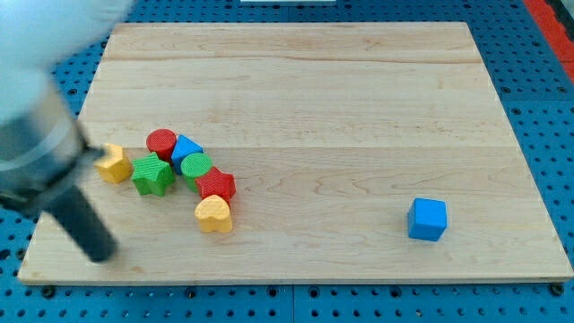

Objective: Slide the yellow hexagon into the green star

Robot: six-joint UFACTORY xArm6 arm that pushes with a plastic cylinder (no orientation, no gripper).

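The yellow hexagon [113,163] lies at the board's left, touching or almost touching the left side of the green star [153,175]. My arm comes in blurred from the view's top left. Its dark rod slants down to the right, and my tip [102,255] sits near the board's bottom left corner, below and slightly left of the yellow hexagon and apart from it. A thin dark edge of the arm reaches the hexagon's left side.
A red cylinder [162,143], a blue triangle-like block [186,149], a green round block [196,166], a red block [216,186] and a yellow heart [213,214] cluster right of the star. A blue cube [427,219] stands alone at the lower right.
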